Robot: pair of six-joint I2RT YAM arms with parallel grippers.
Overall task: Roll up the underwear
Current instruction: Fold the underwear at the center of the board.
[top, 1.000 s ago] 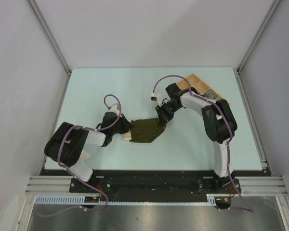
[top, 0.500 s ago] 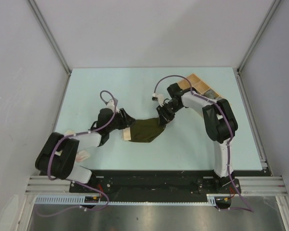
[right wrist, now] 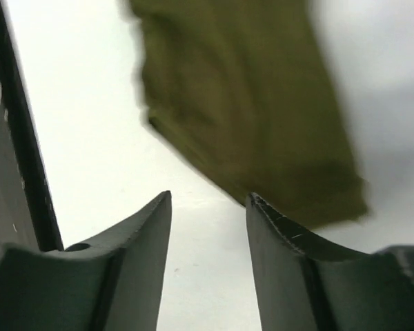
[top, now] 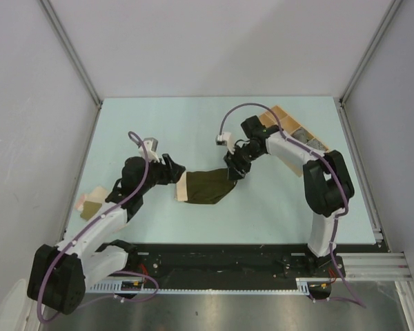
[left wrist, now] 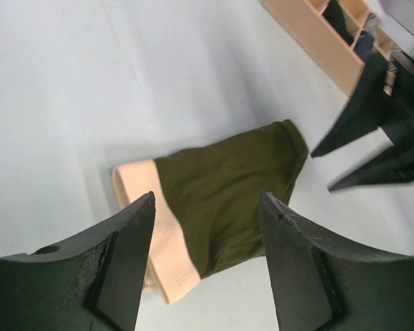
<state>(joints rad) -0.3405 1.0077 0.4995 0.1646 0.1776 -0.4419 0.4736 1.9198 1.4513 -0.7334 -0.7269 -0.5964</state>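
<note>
Between the left gripper (left wrist: 207, 200) and right gripper (right wrist: 209, 198), both agape and empty, the olive underwear (top: 205, 186).

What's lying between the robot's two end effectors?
The olive green underwear, flat on the table, lies between the left end effector and the right end effector. The top view shows it.

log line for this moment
task: roll underwear | left gripper: open, near band end | right gripper: open, near opposite end | underwear: flat on table, unrolled
</note>
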